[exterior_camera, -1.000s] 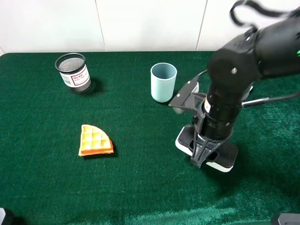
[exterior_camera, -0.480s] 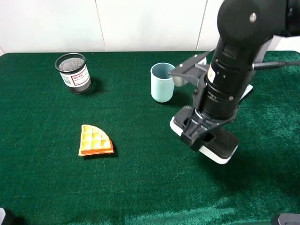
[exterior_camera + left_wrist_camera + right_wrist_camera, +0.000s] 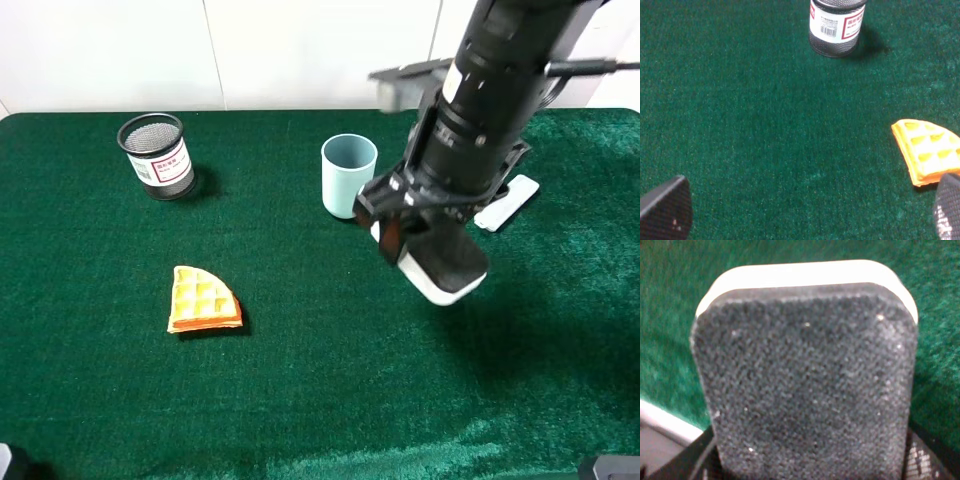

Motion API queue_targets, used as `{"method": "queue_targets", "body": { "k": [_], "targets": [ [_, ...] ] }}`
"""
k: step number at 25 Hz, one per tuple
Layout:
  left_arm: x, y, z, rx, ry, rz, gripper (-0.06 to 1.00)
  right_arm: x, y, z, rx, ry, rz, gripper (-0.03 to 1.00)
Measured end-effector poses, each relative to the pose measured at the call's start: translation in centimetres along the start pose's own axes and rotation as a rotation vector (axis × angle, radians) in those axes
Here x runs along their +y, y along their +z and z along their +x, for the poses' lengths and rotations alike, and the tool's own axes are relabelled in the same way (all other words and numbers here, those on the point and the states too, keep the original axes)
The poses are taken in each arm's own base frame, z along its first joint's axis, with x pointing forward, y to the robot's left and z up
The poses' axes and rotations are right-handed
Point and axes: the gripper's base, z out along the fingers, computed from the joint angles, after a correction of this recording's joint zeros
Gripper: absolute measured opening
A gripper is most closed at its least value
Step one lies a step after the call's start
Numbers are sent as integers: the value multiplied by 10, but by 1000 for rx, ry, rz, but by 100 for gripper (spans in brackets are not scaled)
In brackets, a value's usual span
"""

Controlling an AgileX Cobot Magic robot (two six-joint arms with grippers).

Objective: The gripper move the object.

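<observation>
My right gripper, a black claw on a bulky black arm, is shut on the eraser block. It holds the block tilted in the air above the green cloth, just right of the blue cup. In the right wrist view the block's black felt face fills the frame, with its white base showing along the edge and a black finger at each side. My left gripper is open and empty above the cloth; its fingertips frame the lower corners of the left wrist view.
A black mesh pen cup stands at the back left, also seen in the left wrist view. An orange waffle wedge lies left of centre and shows in the left wrist view. A slim pale-blue case lies behind the right arm.
My right gripper has risen off the cloth with the eraser block and carried it back and left, toward the blue cup. The left gripper has not moved.
</observation>
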Motion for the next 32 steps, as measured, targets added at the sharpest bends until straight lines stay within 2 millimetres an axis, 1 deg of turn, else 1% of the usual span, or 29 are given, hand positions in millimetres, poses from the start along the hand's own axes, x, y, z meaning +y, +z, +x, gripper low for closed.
{"method": "queue_targets", "body": {
  "k": [7,16,21,26,30,32],
  "targets": [
    [0,0,0,0,0,0,98,-47,-8,-6,-33,188,-10,47],
    [0,0,0,0,1,0,98,-116,-18,-5,-122,449,12,47],
    [0,0,0,0,1,0,98,-158,-25,5,-172,597,33,47],
    [0,0,0,0,1,0,98,-197,-32,21,-211,723,65,47],
    [0,0,0,0,1,0,98,-220,-36,34,-231,804,87,47],
    [0,0,0,0,1,0,98,-230,-35,38,-236,838,94,47]
  ]
}}
